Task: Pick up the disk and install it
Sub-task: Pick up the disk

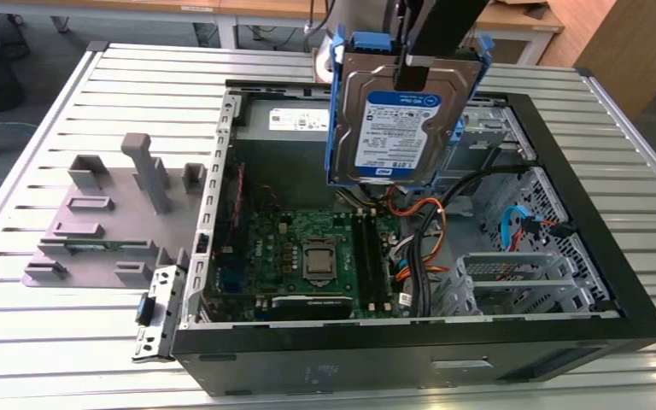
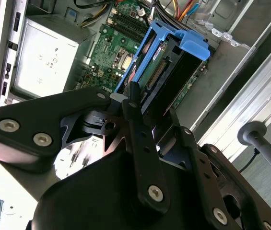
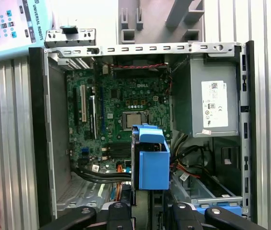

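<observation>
Disk (image 1: pixel 400 128) hangs edge-down above the open case (image 1: pixel 419 363), my gripper (image 1: pixel 416 77) closed on its upper end, presumably to clear cables.

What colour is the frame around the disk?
Blue; the frame shows best in the exterior view, edging the silver disk.

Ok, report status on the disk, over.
Gripper shut on disk. Disk upright, above the open computer case, not installed. Cables beneath it.
</observation>
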`<state>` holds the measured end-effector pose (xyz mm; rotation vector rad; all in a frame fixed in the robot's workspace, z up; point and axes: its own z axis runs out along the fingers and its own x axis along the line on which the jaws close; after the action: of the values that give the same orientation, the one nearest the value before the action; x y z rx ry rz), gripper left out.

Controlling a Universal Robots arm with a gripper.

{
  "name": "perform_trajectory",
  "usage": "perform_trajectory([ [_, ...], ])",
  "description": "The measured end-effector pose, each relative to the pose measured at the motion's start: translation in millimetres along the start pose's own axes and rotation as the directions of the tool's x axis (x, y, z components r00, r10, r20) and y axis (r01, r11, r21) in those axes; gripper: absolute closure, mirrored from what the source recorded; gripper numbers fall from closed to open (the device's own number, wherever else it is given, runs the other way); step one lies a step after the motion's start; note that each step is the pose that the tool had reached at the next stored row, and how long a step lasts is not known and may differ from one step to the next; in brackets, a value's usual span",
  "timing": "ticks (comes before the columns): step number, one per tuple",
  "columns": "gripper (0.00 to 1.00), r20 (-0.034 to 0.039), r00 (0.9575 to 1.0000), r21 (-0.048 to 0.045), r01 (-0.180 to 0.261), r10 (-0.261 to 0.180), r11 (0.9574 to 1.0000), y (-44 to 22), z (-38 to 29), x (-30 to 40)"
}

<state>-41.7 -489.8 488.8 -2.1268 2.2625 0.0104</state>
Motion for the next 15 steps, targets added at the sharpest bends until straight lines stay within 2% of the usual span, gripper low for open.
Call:
perform_trajectory([
  [8, 0.65, 0.0, 1.0, 0.0, 0.0, 0.0, 1.0, -0.7, -0.4, 12.4],
  [15, 0.65, 0.0, 1.0, 0.0, 0.0, 0.0, 1.0, -1.8, -0.8, 29.0],
])
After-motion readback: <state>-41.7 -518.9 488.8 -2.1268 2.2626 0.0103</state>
